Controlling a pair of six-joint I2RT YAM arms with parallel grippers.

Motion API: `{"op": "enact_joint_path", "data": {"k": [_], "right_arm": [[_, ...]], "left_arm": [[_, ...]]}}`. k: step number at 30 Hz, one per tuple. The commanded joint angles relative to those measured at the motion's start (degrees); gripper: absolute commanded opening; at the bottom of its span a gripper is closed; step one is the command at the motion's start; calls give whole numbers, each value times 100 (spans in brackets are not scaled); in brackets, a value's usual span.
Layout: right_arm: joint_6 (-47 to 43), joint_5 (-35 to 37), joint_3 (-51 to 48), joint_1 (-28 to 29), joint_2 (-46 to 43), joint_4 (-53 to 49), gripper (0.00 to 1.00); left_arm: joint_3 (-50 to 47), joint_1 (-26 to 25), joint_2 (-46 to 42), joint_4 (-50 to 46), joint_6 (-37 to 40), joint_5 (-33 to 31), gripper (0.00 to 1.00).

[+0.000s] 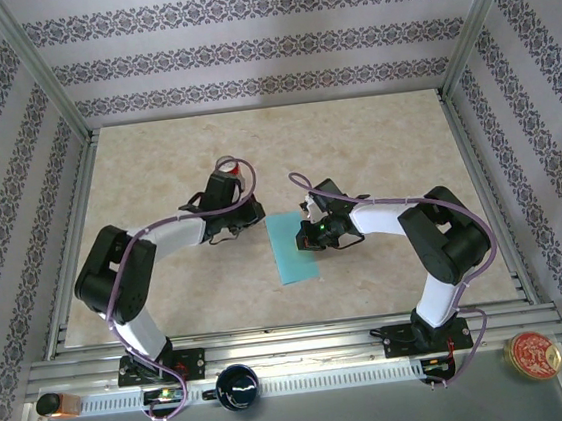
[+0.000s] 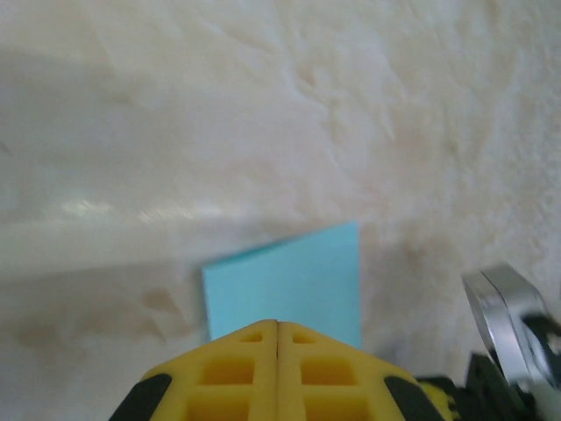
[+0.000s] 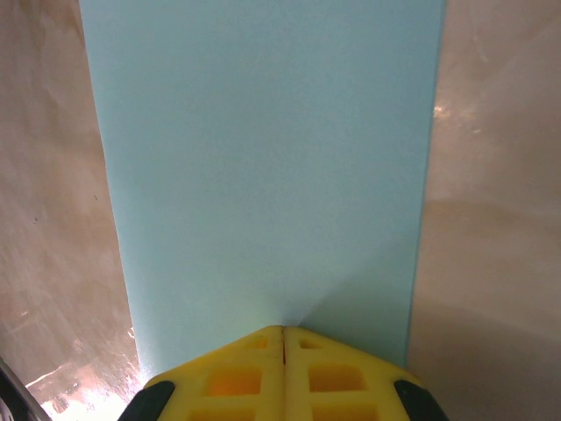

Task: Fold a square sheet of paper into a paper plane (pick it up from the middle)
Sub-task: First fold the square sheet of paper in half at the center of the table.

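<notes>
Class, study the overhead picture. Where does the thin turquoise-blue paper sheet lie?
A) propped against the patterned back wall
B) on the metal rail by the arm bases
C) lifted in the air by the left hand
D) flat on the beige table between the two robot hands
D: the thin turquoise-blue paper sheet lies flat on the beige marbled table, with the left hand to its left and the right hand at its right edge.

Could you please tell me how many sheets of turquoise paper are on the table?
1. The turquoise paper sheet lies flat near the middle of the table, with the right gripper closed just above it. Any second sheet beneath it would be hidden.
</notes>
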Motion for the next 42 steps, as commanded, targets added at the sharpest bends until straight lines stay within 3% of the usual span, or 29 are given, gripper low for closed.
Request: {"op": "enact_joint_path", "data": {"k": [1,6,14,23,29,42], "right_arm": [[-56,397,-281,-35,183,-696,0],[-38,394,-296,-36,177,-672,0],[-38,401,-303,-35,160,-686,0],[-12,369,-338,-35,193,-621,0],[-16,340,-329,-44,186,-618,0],[-39,327,-355,-62,168,-625,0]], "left_arm": [[-371,-254,-213,78,-233,306,0],[-848,-420,-94,1185,-742,860,0],[-819,-420,242,1585,-887,705,1],[-846,-350,582,1424,-782,481,1],[-723,-284,435,721,-428,492,1],[-23,-49,673,877,-512,829,3]]}}
